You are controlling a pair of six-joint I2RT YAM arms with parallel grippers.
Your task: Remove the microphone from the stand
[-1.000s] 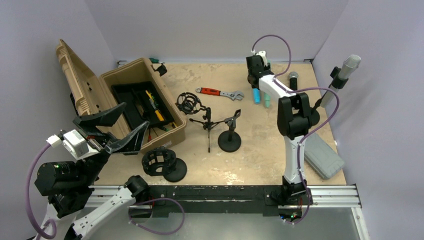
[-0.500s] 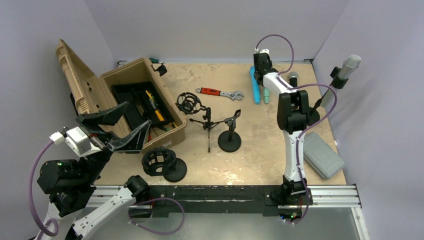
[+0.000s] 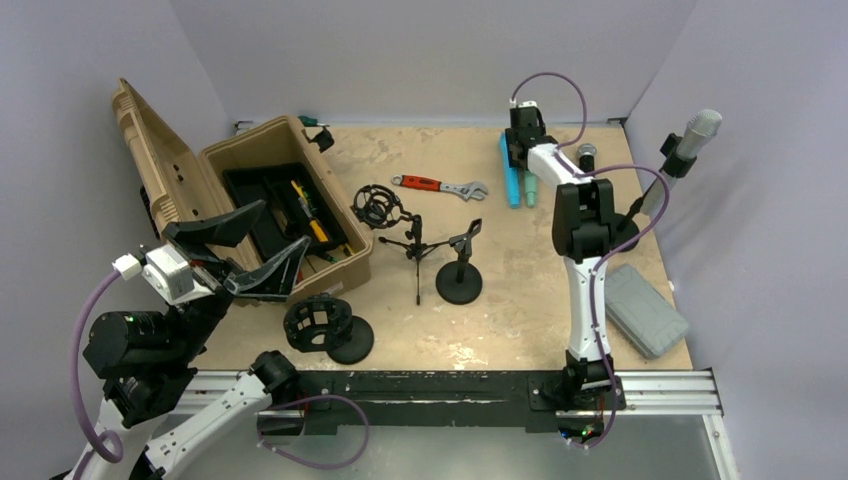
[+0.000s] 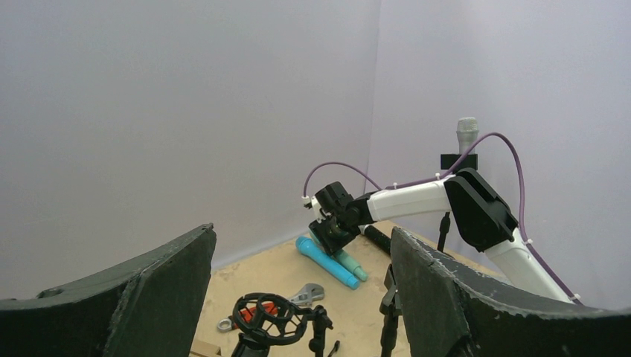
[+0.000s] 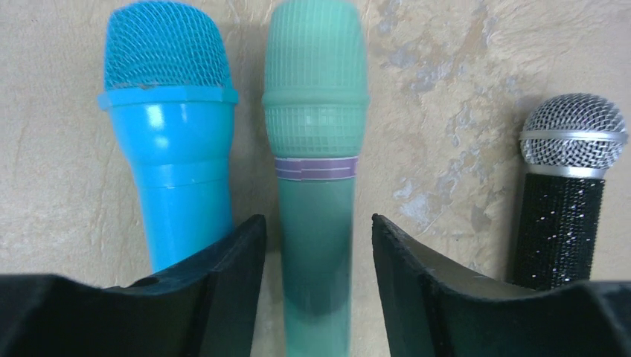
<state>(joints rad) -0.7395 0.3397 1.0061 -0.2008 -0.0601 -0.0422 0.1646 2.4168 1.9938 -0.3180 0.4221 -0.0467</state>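
The counter (image 3: pixel 500 330) has a beige, mottled, stone-like top with paler patches. Plain pale lavender walls close it in: a back wall (image 3: pixel 420 50) along the far edge, and a left wall (image 3: pixel 60 150) and a right wall (image 3: pixel 770 250) along the sides. A black rail (image 3: pixel 450 385) runs along the near edge. The light is soft and even, and the shadows are faint.

Blue microphone (image 5: pixel 167 149) crowds the green microphone (image 5: pixel 316 163); its right side lies open.

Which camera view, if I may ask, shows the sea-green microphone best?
The right wrist view: the sea-green microphone lies large between the open right pincer's fingers, mesh head and purple band sharp. The top external view shows only a sliver beside the arm; the left wrist view, a small distant shape.
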